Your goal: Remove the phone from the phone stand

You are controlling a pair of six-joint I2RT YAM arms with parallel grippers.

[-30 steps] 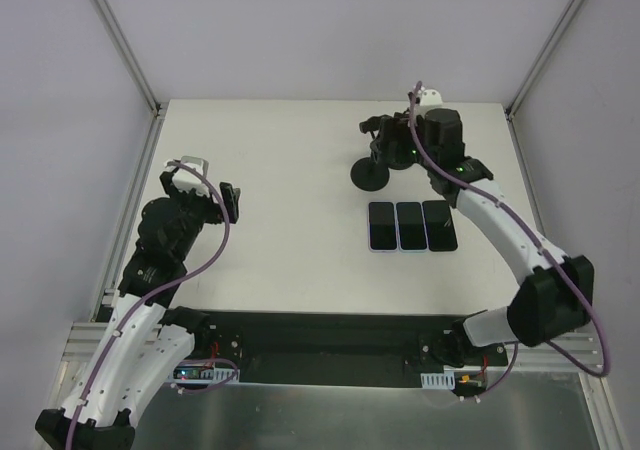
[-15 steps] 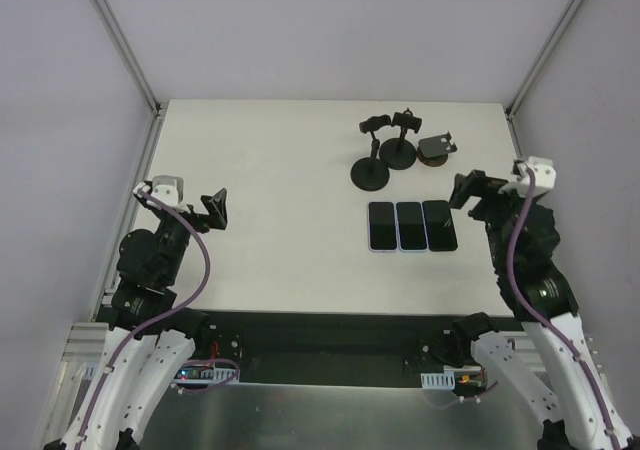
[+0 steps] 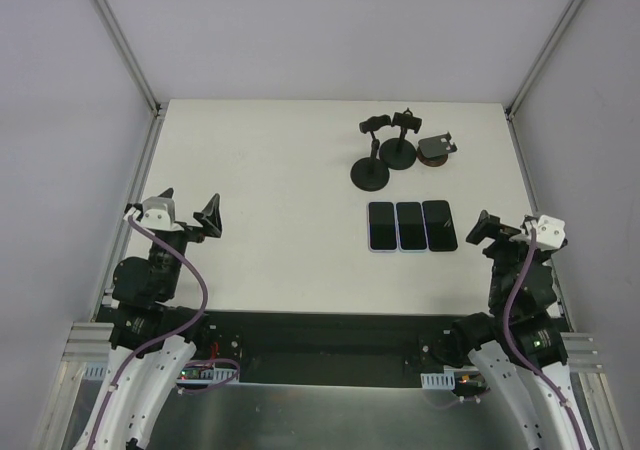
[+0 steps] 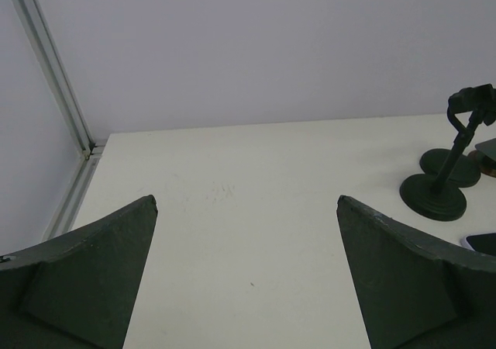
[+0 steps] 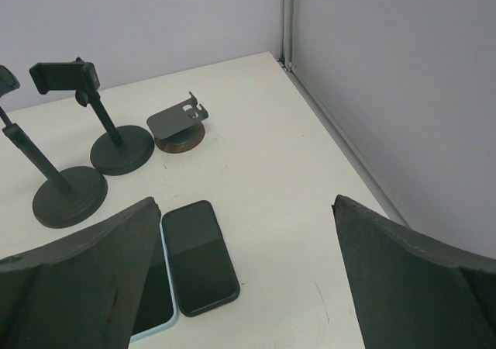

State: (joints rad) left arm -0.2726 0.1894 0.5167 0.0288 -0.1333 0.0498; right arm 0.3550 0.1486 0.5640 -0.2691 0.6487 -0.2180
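Note:
Three dark phones lie flat side by side on the table: left [image 3: 382,226], middle [image 3: 409,225], right [image 3: 439,225]. The right one also shows in the right wrist view [image 5: 198,256]. Behind them stand three empty phone stands: two black clamp stands on round bases [image 3: 372,170] [image 3: 399,150] and a low grey cradle stand [image 3: 435,150], also in the right wrist view [image 5: 178,122]. My left gripper [image 3: 187,217] is open and empty at the near left. My right gripper [image 3: 508,232] is open and empty at the near right, just right of the phones.
White walls with metal corner posts [image 3: 120,40] enclose the table on three sides. The table's right edge rail [image 5: 341,143] runs close to my right gripper. A black strip [image 3: 320,335] lines the near edge by the arm bases.
My right arm has pulled back from the stands at the far side to the near right edge. My left arm has drawn back toward its base. The phones and stands have not moved.

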